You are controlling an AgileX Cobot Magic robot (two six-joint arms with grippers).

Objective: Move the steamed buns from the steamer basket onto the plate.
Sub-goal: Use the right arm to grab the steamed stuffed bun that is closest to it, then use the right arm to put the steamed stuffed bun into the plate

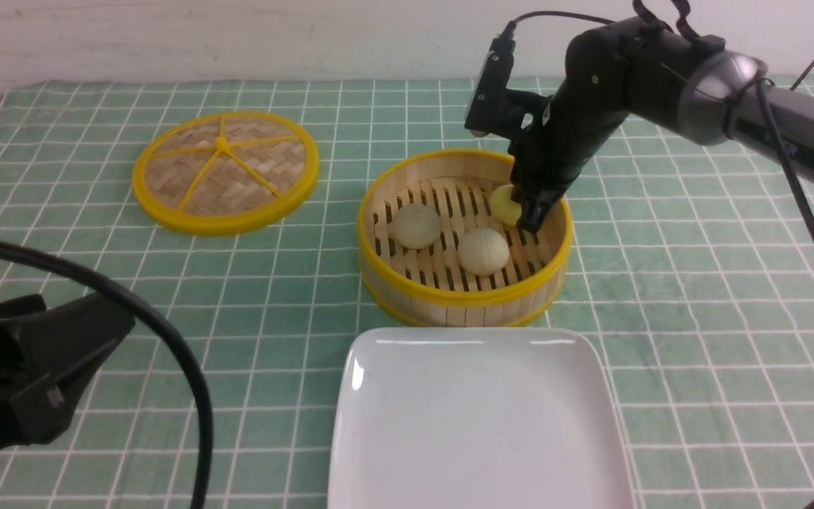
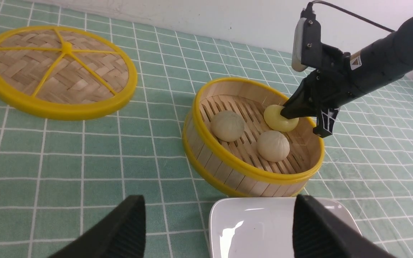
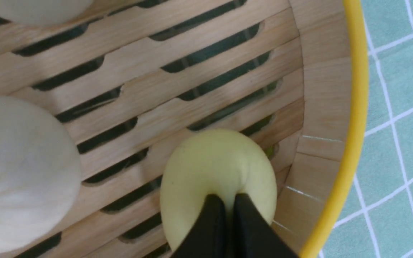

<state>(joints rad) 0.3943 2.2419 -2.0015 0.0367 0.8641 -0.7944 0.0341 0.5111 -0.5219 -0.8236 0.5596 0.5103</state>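
The steamer basket [image 1: 463, 297] stands mid-table with three steamed buns inside. Two pale beige buns [image 1: 417, 225] [image 1: 482, 250] sit on its slat floor. The yellow bun [image 1: 502, 203] lies at the far right wall. My right gripper [image 1: 531, 215] reaches down into the basket, shut on the yellow bun. In the right wrist view its fingertips [image 3: 213, 215] pinch the bun [image 3: 217, 168] at its middle, close to the basket wall [image 3: 353, 107]. The white plate [image 1: 478, 424] lies bare in front of the basket. My left gripper [image 1: 61, 332] is open and empty at the near left, its gap [image 2: 217, 222] facing the plate's edge [image 2: 264, 222].
The flat woven lid [image 1: 225, 172] with yellow rim lies on the green checked cloth at the far left. A black cable [image 1: 188, 382] loops by the left arm. The white wall runs along the back of the table.
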